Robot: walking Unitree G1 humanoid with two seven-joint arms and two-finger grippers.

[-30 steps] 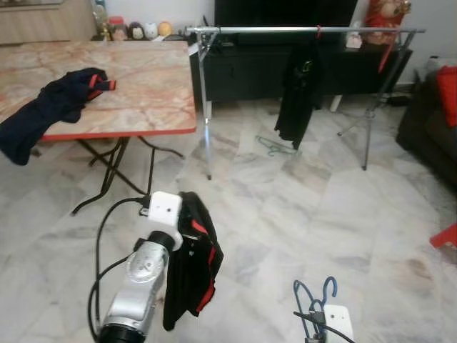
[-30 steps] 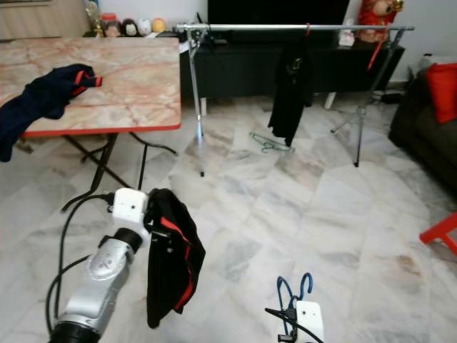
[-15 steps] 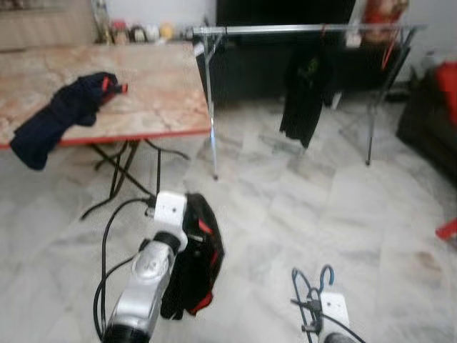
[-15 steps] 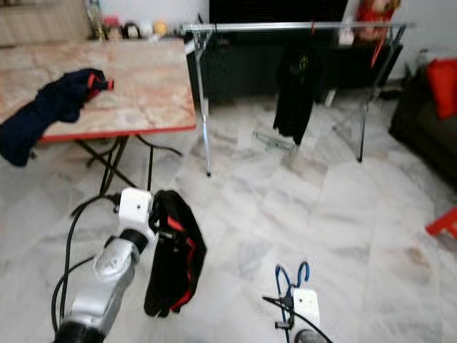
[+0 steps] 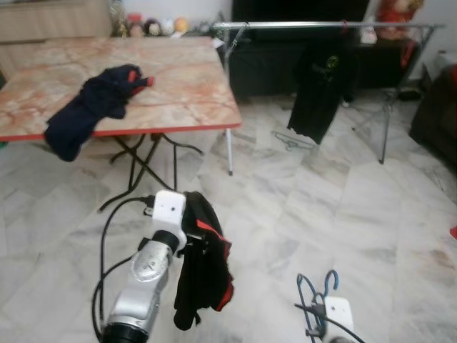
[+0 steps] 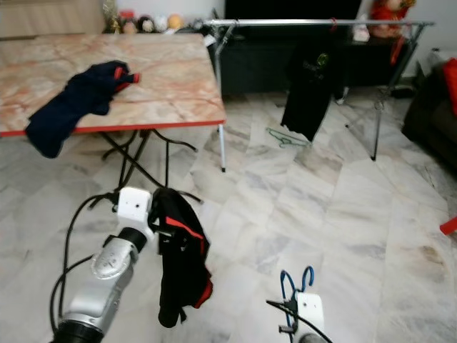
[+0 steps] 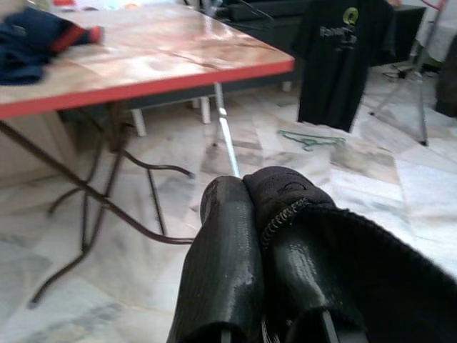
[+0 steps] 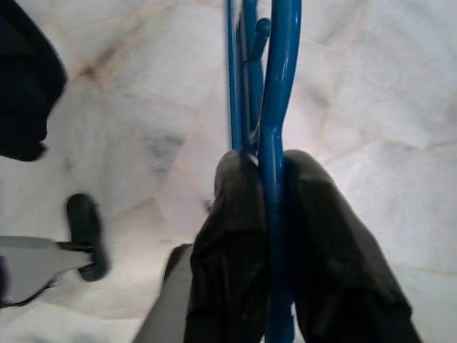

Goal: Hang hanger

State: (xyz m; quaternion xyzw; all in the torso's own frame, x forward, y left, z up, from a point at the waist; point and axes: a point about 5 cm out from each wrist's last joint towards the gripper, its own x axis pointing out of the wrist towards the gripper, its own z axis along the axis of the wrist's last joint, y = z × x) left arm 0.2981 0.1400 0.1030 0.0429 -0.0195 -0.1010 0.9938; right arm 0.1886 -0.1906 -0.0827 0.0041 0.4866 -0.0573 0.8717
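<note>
Open floor ahead; surface at left, rail beyond.
Marble floor (image 5: 335, 214) lies bare up to the rail (image 5: 321, 25); hung black shirt (image 5: 319, 89) takes mid-rail, folding surface (image 5: 178, 86) flanks left.

Head stereo looks down (shared floor (image 5: 343, 214)); wrists close-up.

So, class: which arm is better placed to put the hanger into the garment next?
Right, probably. The right gripper is shut on the blue hanger, while the left gripper is clamped on the black garment and can only hold it up.
</note>
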